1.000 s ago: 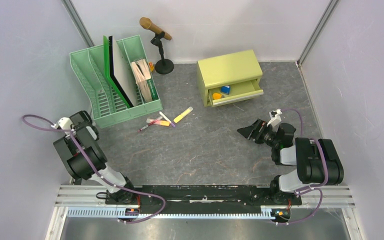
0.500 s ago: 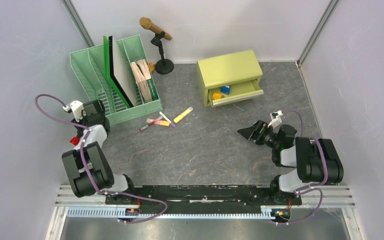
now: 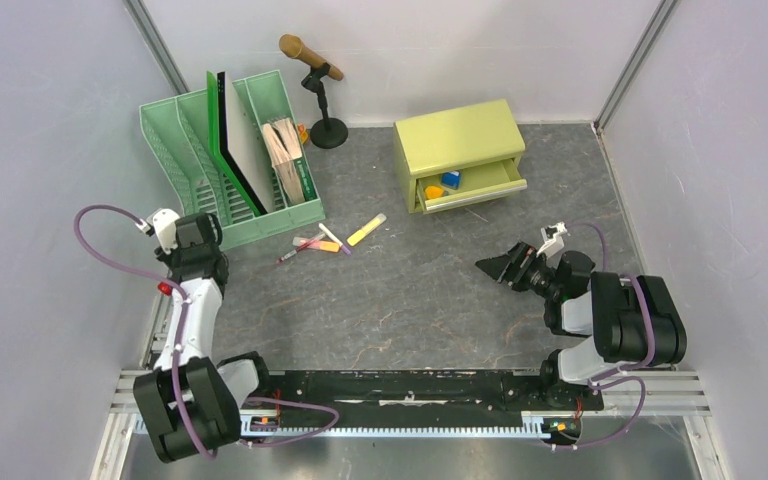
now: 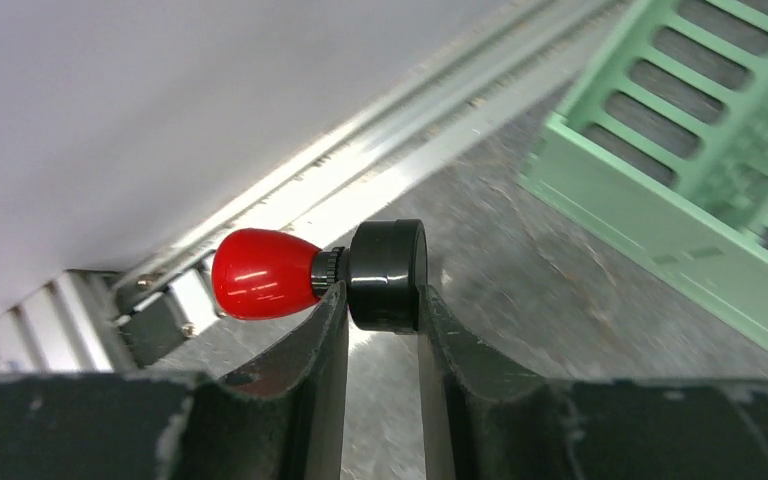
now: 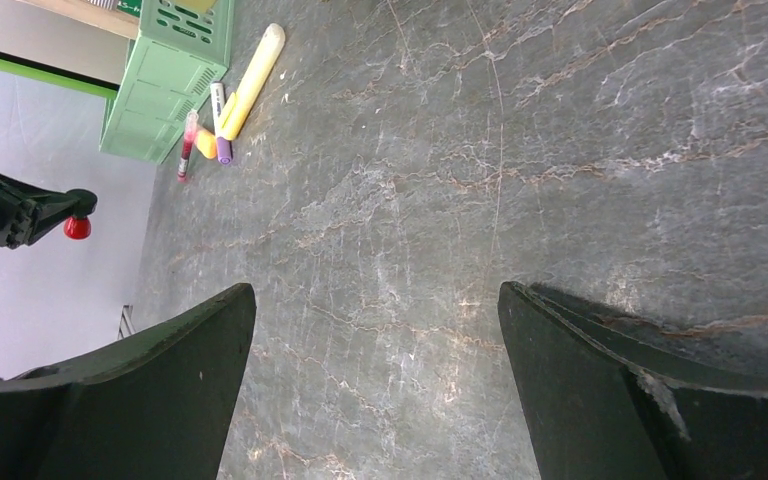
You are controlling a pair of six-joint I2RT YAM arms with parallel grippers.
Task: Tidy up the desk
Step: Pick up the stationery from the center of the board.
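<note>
Holding a black piece with a red knob (image 4: 375, 265), the left jaws sit narrow beside the green rack (image 3: 250, 225) — probably carrying it to storage. The right jaws stand wide and empty over the grey tabletop (image 3: 410, 300), which fills the walled enclosure. The piece's purpose cannot be read — its underside is hidden.

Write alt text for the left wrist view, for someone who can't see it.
The left claw is shut on a red-and-black knob, its black disc between the jaws and its glossy red bulb sticking out to the left. Behind it are the grey desk, a pale green slotted file rack at right, and a metal rail along a pale wall.
</note>
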